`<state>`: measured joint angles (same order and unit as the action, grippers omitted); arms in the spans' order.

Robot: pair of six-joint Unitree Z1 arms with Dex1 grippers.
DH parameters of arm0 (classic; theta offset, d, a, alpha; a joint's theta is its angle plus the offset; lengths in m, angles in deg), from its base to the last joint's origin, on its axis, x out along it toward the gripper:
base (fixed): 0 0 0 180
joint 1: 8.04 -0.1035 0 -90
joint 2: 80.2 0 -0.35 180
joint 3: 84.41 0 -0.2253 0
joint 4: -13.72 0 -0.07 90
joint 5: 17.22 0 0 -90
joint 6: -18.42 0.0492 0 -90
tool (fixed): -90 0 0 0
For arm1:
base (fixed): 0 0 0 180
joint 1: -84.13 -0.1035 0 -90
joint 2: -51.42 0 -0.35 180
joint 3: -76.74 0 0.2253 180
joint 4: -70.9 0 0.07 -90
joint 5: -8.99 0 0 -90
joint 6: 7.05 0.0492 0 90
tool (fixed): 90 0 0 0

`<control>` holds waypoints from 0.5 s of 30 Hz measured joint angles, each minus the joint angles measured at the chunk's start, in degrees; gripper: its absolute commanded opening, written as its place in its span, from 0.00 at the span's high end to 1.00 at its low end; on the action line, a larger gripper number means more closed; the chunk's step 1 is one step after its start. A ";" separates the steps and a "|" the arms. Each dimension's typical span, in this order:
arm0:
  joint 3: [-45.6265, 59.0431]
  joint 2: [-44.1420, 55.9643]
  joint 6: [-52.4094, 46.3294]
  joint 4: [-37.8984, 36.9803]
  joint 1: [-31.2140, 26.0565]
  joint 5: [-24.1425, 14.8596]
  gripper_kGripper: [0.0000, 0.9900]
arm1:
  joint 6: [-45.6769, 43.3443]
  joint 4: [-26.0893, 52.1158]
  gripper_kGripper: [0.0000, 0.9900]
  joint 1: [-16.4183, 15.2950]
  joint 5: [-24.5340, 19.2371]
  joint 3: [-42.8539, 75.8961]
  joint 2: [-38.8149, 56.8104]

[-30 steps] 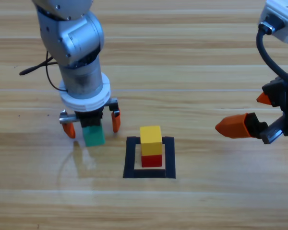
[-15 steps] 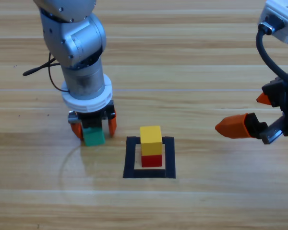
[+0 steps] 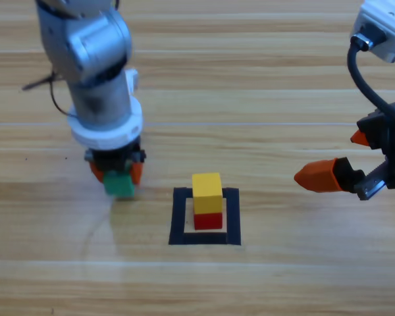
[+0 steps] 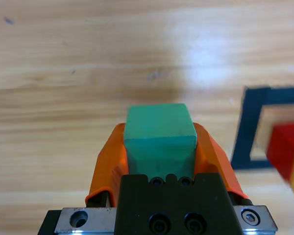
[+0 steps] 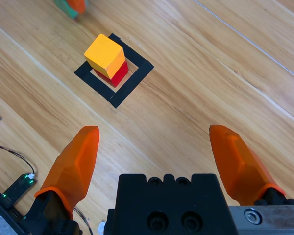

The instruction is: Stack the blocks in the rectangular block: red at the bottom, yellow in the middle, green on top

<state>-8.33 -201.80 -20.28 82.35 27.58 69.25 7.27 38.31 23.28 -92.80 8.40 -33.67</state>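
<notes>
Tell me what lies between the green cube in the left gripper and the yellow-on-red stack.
In the high view, only bare wood and the left strip of the black tape outline separate the green cube from the stack.

A wooden table (image 3: pixel 263 85) with a black cable (image 3: pixel 36 84) lying on it.

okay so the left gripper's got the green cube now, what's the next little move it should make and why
Probably lift it straight up, then carry it toward the stack. The left gripper is shut on the green cube, still low beside the black tape square, where the yellow cube already sits on the red cube. Green needs height to clear yellow's top. The right gripper waits open, well aside.
</notes>
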 measured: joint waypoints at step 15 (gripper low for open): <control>-5.20 20.30 13.16 6.54 1.82 0.79 0.98 | 0.00 0.00 0.00 0.00 0.00 -0.01 -1.79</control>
<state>-13.53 -181.51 -7.12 88.90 29.40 70.04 7.27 38.31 23.28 -92.80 8.39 -35.46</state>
